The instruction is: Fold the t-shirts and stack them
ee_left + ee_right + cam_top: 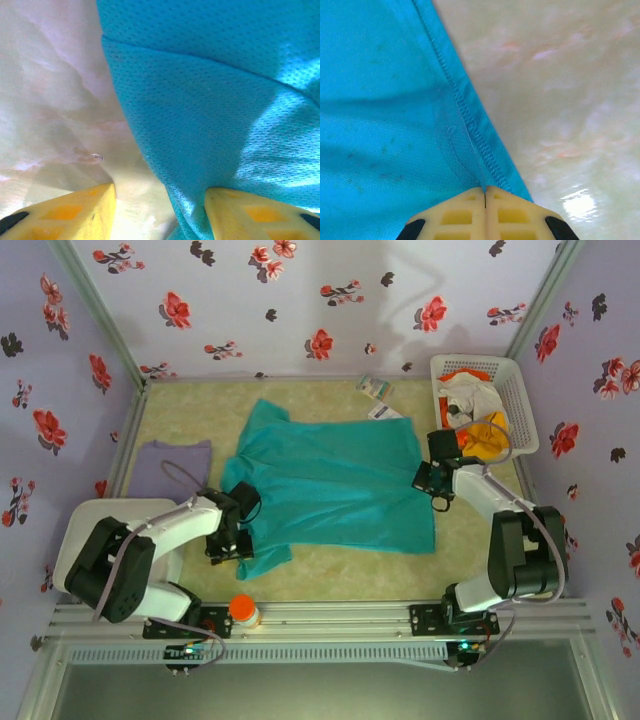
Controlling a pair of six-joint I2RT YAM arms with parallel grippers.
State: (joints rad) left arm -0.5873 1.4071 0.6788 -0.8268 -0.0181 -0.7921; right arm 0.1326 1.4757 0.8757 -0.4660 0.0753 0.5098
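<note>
While the teal t-shirt [330, 480] lies spread and unfolded mid-table, the right gripper [485, 192] pinches its hem; the left gripper [160, 200] stands half-open astride the opposite edge; a purple t-shirt [170, 465] lies at left; folding looks barely begun, stacking untouched.

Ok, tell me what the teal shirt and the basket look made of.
Teal shirt: thin knit mesh, probably a synthetic sports fabric, matte; tiny pinholes cover it and the hem is machine-stitched. Basket: white plastic, seemingly rigid; its walls are a moulded lattice.
</note>
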